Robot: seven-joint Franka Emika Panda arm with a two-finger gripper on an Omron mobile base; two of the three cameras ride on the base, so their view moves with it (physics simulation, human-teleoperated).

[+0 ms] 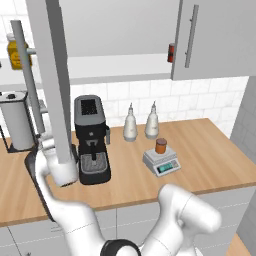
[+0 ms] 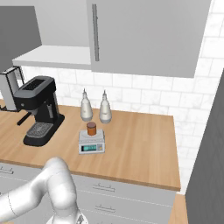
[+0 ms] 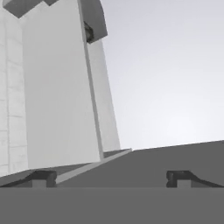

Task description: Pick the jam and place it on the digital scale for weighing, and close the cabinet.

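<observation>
Red can (image 1: pixel 171 52) half hidden behind cabinet (image 1: pixel 215 37) door

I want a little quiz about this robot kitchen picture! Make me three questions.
1. True or false: the small orange-brown jam jar sits on the flat light-grey digital scale.
2. Which stands nearer the scale: A the black coffee machine, or B the two white bottles?
3. Fill in: the left door of the light-grey wall cabinet is ____.

Key: 1 true; 2 B; 3 open.
</observation>
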